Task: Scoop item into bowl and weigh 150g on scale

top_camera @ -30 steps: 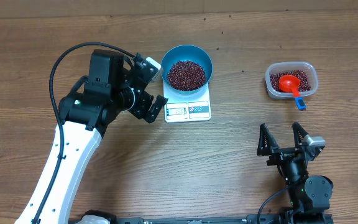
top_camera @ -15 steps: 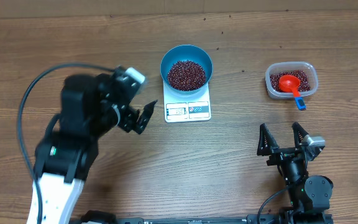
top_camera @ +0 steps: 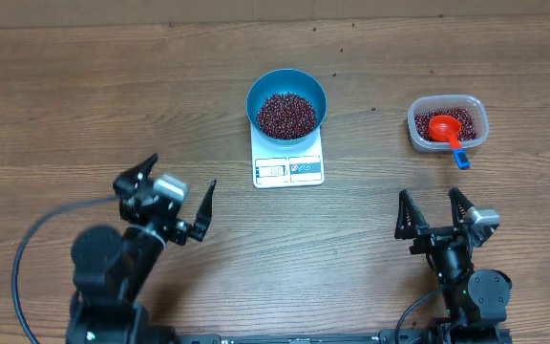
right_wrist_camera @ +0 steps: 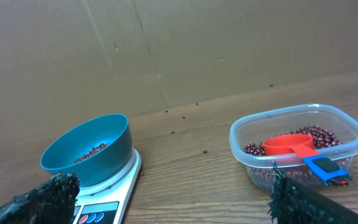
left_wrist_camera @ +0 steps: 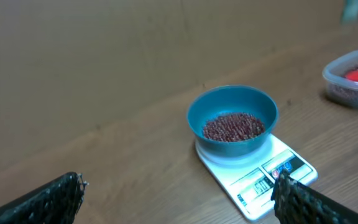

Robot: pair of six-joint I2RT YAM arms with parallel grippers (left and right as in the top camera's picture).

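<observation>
My left hand (top_camera: 183,169) has pulled back from the scale (top_camera: 287,169) to my edge of the table (top_camera: 65,86), spread and empty, so I judge the weighing done. The bowl (top_camera: 253,103) of beans (top_camera: 286,114) sits on the scale, well ahead and to its right; my right hand (top_camera: 429,196) rests spread too.

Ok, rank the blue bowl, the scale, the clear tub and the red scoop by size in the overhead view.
1-2. blue bowl and clear tub: near alike; the bowl sits raised, nearer the camera.
3. scale: partly hidden under the bowl, so its place is unsure.
4. red scoop: clearly smallest.
</observation>
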